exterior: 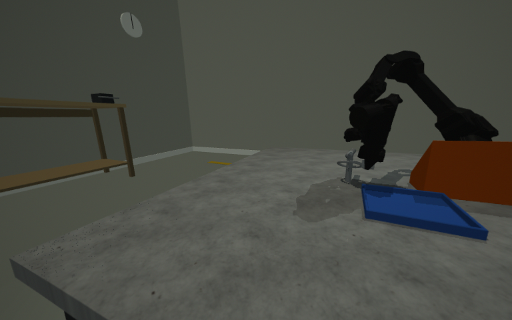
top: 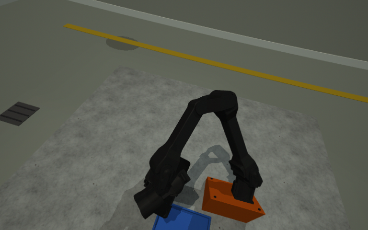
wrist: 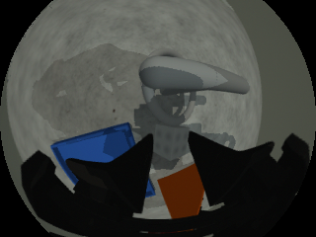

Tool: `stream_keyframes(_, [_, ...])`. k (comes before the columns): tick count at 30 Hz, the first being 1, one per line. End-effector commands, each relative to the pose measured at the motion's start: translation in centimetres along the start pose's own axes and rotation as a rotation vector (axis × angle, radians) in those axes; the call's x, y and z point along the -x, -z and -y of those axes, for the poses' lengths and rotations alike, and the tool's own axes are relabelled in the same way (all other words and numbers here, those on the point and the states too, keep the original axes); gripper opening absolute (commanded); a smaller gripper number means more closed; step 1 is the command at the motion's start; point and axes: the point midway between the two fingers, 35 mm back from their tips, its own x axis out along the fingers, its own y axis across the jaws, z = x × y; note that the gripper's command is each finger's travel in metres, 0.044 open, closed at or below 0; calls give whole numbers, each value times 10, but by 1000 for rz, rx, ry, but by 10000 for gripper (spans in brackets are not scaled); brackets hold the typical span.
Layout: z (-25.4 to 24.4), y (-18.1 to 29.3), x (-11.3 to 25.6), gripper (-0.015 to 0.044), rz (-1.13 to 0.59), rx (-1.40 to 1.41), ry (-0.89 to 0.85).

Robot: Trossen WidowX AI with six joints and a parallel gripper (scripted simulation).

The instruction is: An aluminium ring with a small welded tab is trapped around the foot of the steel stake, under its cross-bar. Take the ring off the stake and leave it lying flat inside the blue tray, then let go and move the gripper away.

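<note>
The aluminium ring (exterior: 339,163) (wrist: 171,119) encircles the steel stake (exterior: 348,174), raised well off the table and roughly level, just below the cross-bar (exterior: 352,152) (wrist: 173,74). In the wrist view the cross-bar spans over the ring's far part and hides some of it. My gripper (exterior: 368,166) (wrist: 170,136) is shut on the ring's welded tab, which shows as a dotted grey plate between the fingertips. The blue tray (top: 191,211) (exterior: 425,227) (wrist: 91,134) lies beside the stake, with nothing seen in it. The top view does not show the ring or stake; the arm hides the fingertips there.
An orange box (top: 223,206) (exterior: 477,170) (wrist: 183,193) stands close to the tray and the arm's base. The arm arches above the table (top: 95,136) (exterior: 251,253). A wooden bench (exterior: 49,103) stands away to the left in the exterior view.
</note>
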Motion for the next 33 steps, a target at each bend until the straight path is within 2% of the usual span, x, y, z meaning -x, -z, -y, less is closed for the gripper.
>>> stream_keyframes(1, [-3,-3,4,0,11,-4,16])
stream_keyframes(33, [-8,-3,14,0,30,6,99])
